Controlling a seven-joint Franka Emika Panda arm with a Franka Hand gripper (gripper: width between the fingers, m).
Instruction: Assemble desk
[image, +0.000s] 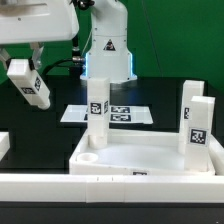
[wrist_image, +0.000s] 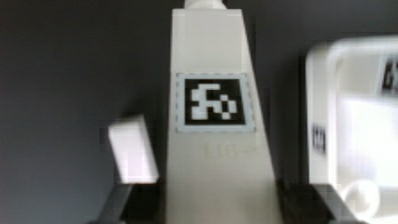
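Legs and tabletop (image: 140, 160) first, from the exterior view: one leg (image: 98, 112) stands upright in the tabletop's corner socket on that view's left, and two more legs stand on its right. High on the left, the gripper (image: 24, 80) holds a fourth leg (image: 28, 82), tilted.

Wrist view: this leg (wrist_image: 214, 110) runs long-ways straight out from the half-open gripper, pinched between its fingers (wrist_image: 128, 150).

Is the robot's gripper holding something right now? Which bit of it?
Yes. The gripper holds a white desk leg, clamped on one end; the exact spot is hidden. The tagged rest sticks out free.
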